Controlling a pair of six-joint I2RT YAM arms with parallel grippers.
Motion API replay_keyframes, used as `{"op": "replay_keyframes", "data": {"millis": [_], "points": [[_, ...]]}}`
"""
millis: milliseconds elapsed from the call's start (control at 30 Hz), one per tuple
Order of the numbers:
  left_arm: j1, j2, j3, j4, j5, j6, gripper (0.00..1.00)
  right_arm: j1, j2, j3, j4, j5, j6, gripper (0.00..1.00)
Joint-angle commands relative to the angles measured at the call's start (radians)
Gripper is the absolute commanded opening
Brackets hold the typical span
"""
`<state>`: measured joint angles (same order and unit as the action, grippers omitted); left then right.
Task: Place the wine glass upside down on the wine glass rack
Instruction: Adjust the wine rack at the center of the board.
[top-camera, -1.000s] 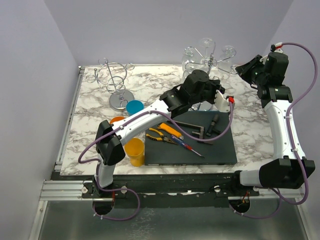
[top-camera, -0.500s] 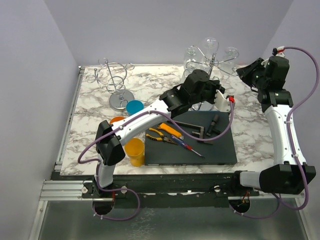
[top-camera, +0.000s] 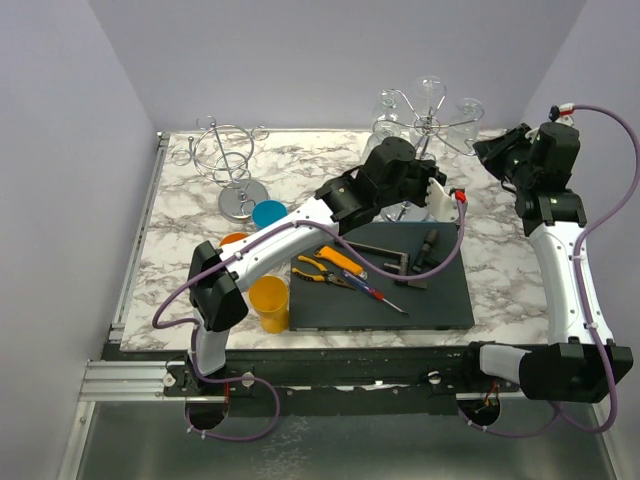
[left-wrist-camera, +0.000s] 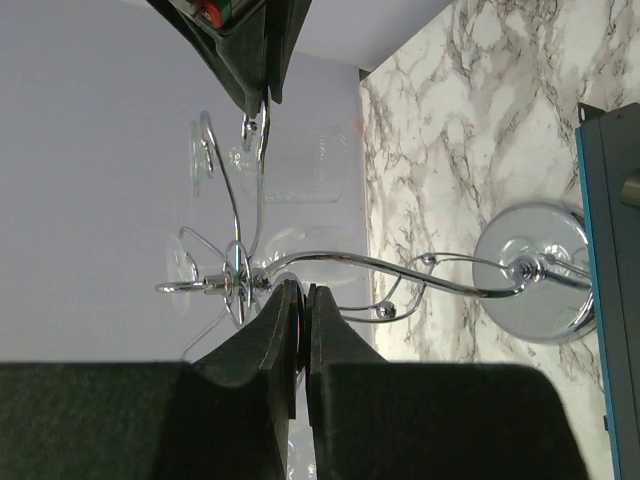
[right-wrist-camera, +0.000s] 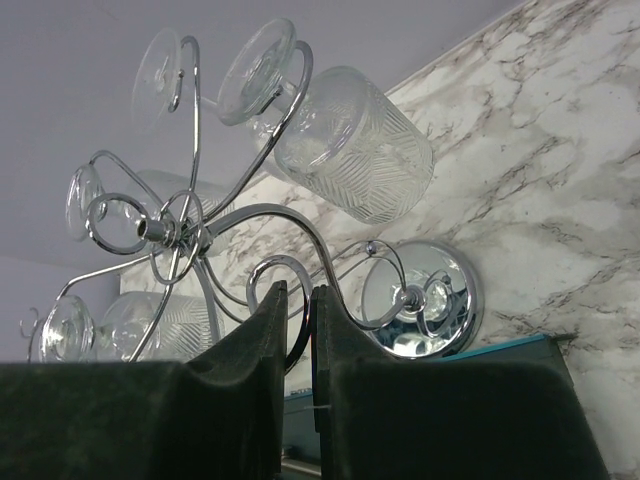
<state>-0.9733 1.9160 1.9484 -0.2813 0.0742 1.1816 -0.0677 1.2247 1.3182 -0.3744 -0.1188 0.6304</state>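
Patterned wine glass (right-wrist-camera: 350, 145) hangs upside down by its foot on the wine glass rack (top-camera: 428, 124), at the marble surface's (top-camera: 180, 240) far right. Left claw (left-wrist-camera: 299, 300) and right claw (right-wrist-camera: 297, 295) flank it, both clenched, gripping the rack's wire arms.

Wine glasses (top-camera: 430, 90) on rack (top-camera: 432, 124)

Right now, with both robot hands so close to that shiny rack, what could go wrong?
The left gripper and right gripper are shut on the thin wires of the wine glass rack; a nudge might rock it. The hanging glasses only rest in open hooks, so one could slide out and break.
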Motion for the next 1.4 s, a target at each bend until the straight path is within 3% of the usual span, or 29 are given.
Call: {"op": "replay_keyframes", "data": {"millis": [0,433,833,967,1133,1367], "points": [[0.05,-0.023,0.011,-0.018,-0.103,-0.013,0.0,0.013,-0.071,-0.031,-0.022,-0.129,0.006,0.01],[0.088,-0.017,0.046,-0.017,-0.114,-0.023,0.0,0.014,-0.105,-0.095,0.009,-0.184,0.081,0.01],[0.072,-0.074,-0.009,-0.018,-0.048,-0.054,0.01,0.014,-0.064,0.028,-0.063,-0.177,0.037,0.02],[0.067,-0.115,-0.049,-0.018,-0.037,-0.091,0.24,0.014,-0.067,0.035,-0.061,-0.182,0.035,0.09],[0.047,-0.16,-0.095,-0.021,-0.046,-0.137,0.44,0.013,-0.052,0.055,-0.066,-0.196,0.03,0.11],[0.041,-0.128,0.012,-0.022,-0.097,-0.297,0.77,0.014,-0.036,0.113,-0.103,-0.17,0.003,0.11]]}}
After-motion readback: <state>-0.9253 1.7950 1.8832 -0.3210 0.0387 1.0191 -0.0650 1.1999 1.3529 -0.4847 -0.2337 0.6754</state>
